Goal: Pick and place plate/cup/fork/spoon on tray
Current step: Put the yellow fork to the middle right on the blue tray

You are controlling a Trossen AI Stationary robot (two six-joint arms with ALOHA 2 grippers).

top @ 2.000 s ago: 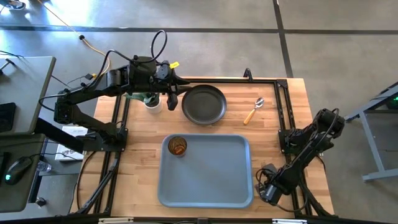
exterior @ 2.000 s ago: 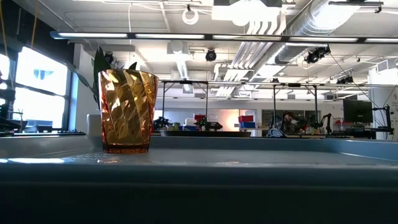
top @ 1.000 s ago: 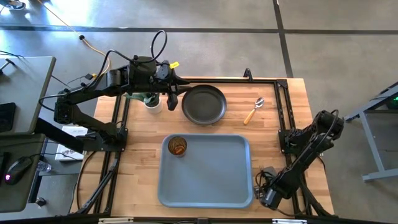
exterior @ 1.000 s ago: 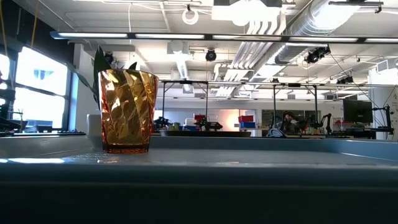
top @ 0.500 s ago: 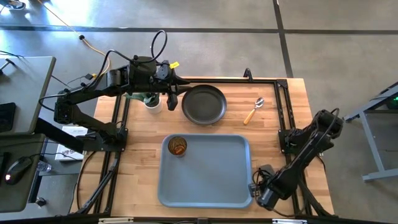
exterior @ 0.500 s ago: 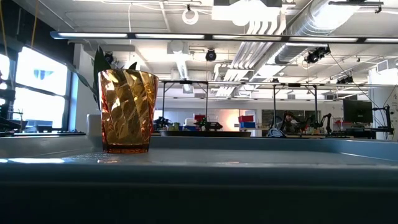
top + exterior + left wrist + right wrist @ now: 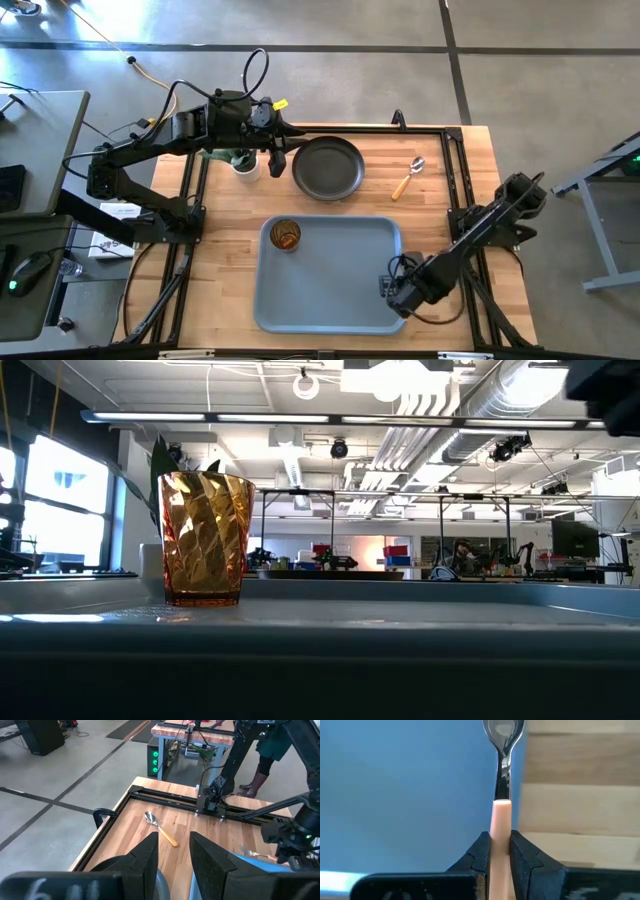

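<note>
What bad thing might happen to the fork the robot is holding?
The right gripper holds the fork right above the tray rim, so if let go here it might bounce onto the table. It is pinched only by its thin handle, so it might swivel. The left gripper waits by the plate.

Premises: robotics laboratory or workshop. Evidence: exposed ceiling ducts (image 7: 560,395), strip lighting, concrete floor (image 7: 330,25), further wooden workbenches (image 7: 210,726), monitors, and a person (image 7: 267,750) standing nearby.

Amber faceted cup (image 7: 203,538); blue-grey tray (image 7: 340,290); dark plate (image 7: 327,167); butcher-block table (image 7: 440,190).
</note>
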